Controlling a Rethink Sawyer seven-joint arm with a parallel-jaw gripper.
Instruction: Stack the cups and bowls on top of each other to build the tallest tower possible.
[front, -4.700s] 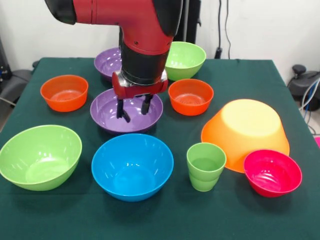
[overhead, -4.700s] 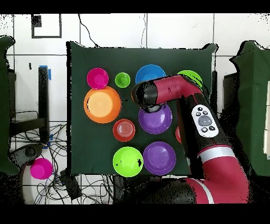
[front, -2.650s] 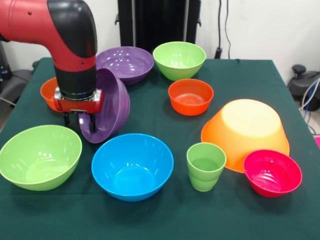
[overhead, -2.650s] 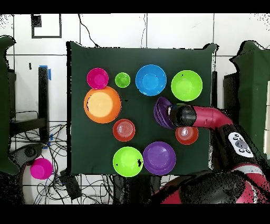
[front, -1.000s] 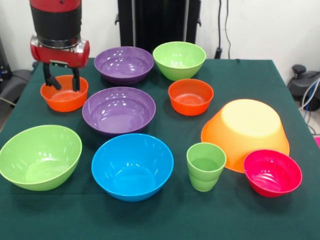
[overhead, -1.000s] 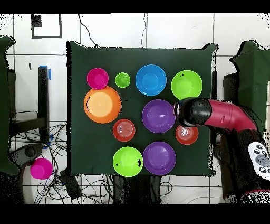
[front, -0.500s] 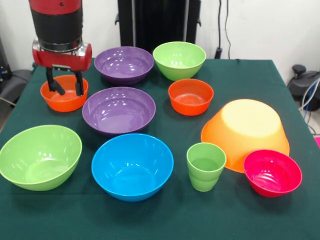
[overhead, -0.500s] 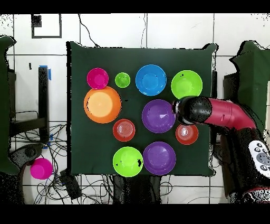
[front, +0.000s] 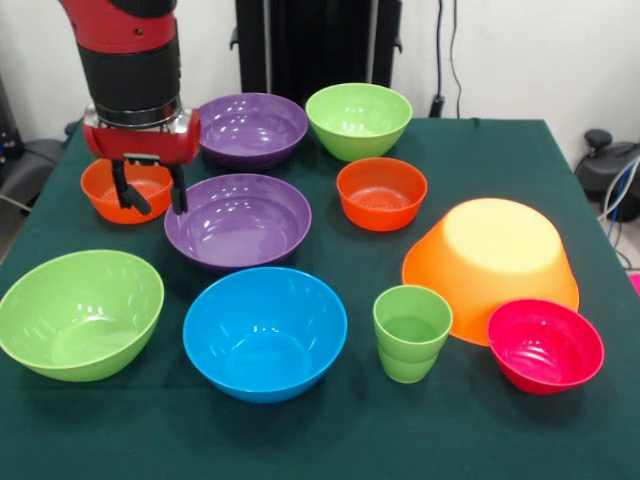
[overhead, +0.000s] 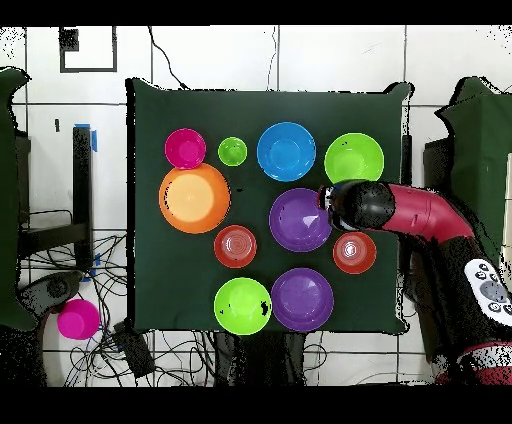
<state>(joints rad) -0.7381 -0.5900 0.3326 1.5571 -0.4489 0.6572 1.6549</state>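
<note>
Hanging w/ fingers spread, empty, the gripper (front: 151, 197) sits over the gap betw. small orange bowl (front: 112, 196) and purple bowl (front: 238, 219); cup (front: 411, 331) well apart, nr front edge.

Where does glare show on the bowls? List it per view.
Front view: bright white highlights on the inner walls of the near purple bowl, the far purple bowl and the blue bowl. Overhead view: white glare spots on the near purple bowl and the small orange bowl by the gripper.

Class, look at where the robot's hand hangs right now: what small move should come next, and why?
Probably lower the hand onto the near purple bowl's left rim. The hand is open, empty, and hangs between that rim and the small orange bowl; nothing is stacked yet.
</note>
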